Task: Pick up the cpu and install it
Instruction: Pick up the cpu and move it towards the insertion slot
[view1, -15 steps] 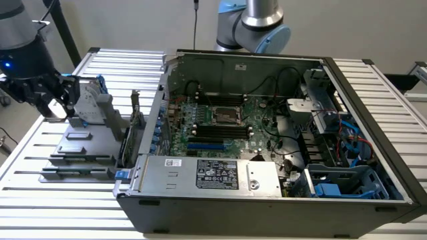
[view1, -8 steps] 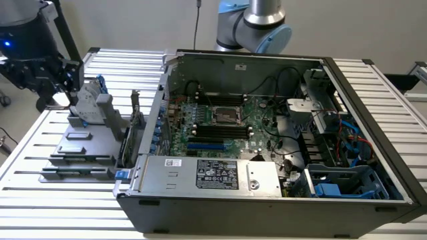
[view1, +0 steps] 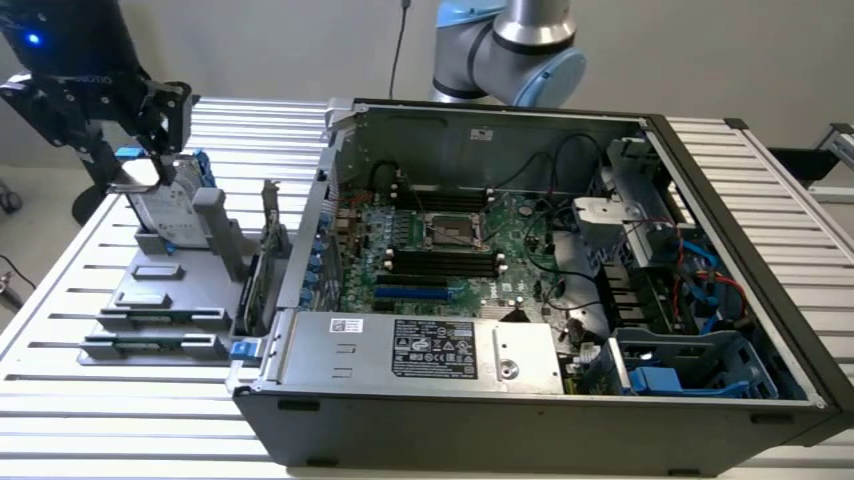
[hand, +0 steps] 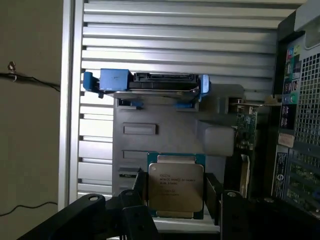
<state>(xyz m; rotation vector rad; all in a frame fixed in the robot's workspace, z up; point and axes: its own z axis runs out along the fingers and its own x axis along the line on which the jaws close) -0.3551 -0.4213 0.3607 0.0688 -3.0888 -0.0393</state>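
The cpu, a flat square chip with a silver metal top and a green edge, sits between my two black fingers, which press on its opposite sides. In the exterior view my gripper hangs at the far left over the grey parts holder, with the cpu as a small silver plate at its tips, lifted above the holder. The open computer case lies to the exterior view's right; its empty processor socket sits in the middle of the green motherboard.
A silver hard drive in a blue bracket stands upright in the holder just behind the cpu. An expansion card stands between holder and case. Cables and a blue drive cage crowd the case's right side. The slatted metal table carries everything.
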